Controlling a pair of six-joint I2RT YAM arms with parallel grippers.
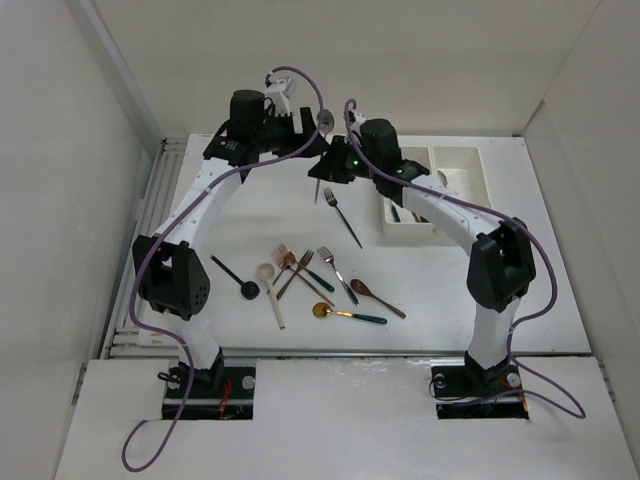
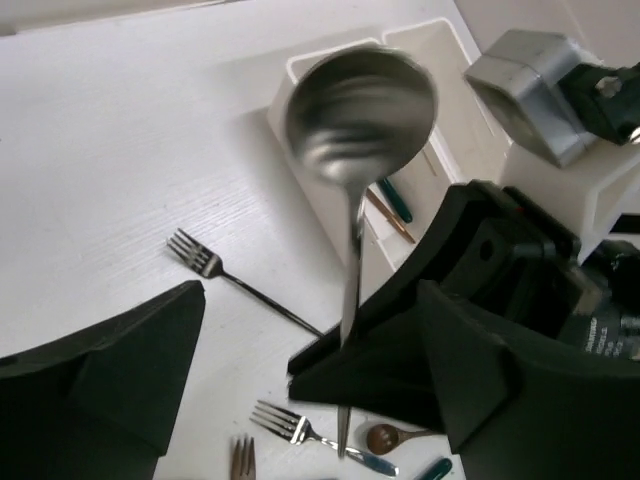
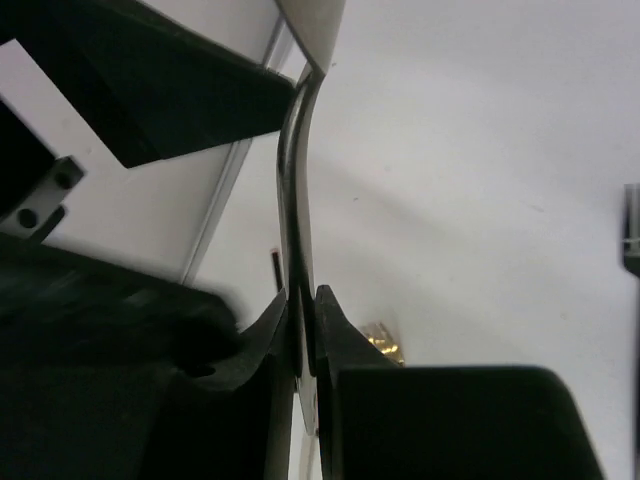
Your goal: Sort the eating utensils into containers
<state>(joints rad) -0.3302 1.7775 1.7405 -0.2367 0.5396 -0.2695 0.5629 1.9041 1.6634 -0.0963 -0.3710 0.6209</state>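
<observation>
Upright in mid-air over the far middle of the white table (image 1: 250,200): a silver spoon (image 1: 324,120), bowl up, handle pointing down. Pinched low on the handle by the right gripper (image 3: 303,300), its jaws drawn narrow against both sides of the metal, plain in the right wrist view. Just beside it, at the height of the bowl, the left gripper (image 2: 315,290), its fingers (image 2: 110,380) standing wide with the spoon between them and clear of the left-hand one. Contact on the other side impossible to tell behind the right gripper's dark body.

To the right of the spoon, near the table's far right corner: two joined white bins (image 1: 478,160) with a few utensils inside, among them a dark green handle (image 2: 397,200).

On the tabletop below the grippers, a lone silver fork (image 1: 345,220). Nearer the arm bases, a loose cluster of black spoon (image 1: 237,280), cream spoon (image 1: 270,290), copper fork (image 1: 290,262), wood-brown spoon (image 1: 377,298) and gold spoon (image 1: 345,315), some crossing or touching.

White panels to the left, back and right of the table, and a slotted metal rail (image 1: 150,240) along its left edge. Bare tabletop between spoon and bins and left of the lone fork; above the bins' near end, the right arm's forearm.
</observation>
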